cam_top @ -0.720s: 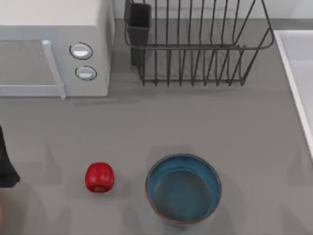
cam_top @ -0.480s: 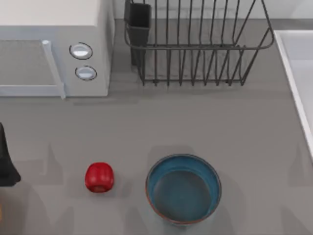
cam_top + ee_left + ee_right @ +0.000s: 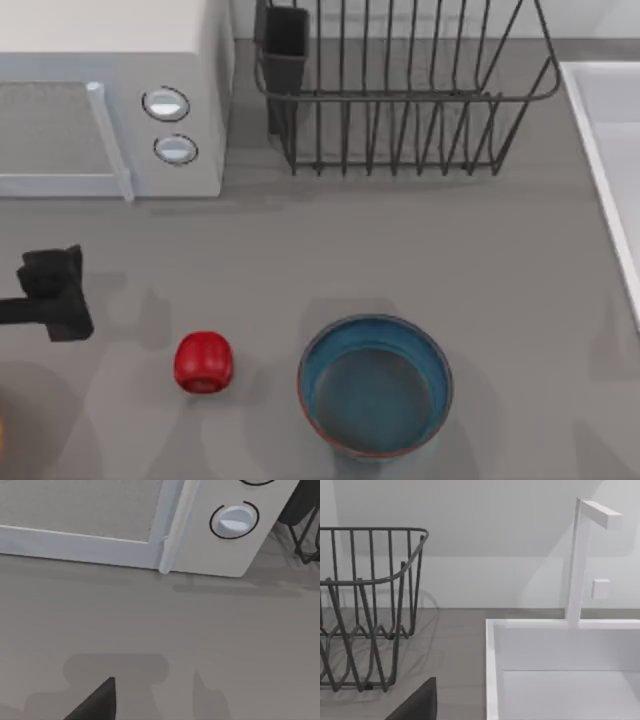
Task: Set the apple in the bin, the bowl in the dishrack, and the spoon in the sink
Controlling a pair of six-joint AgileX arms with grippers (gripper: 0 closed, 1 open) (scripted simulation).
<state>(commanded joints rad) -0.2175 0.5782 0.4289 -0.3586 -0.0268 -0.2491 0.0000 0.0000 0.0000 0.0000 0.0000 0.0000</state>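
Red apple (image 3: 203,362) sits just left of the bowl (image 3: 375,386); left end effector (image 3: 55,290) hovers farther left, finger state unclear.

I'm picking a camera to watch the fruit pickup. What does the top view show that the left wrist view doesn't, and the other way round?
Top view alone: the apple, the bowl, most of the dishrack, an edge of the sink, and the left pincer to the left of the apple. Left wrist view alone: a close look at bare table in front of the microwave, with a dark tip of that pincer. Both share the microwave, its knob and a corner of the dishrack.
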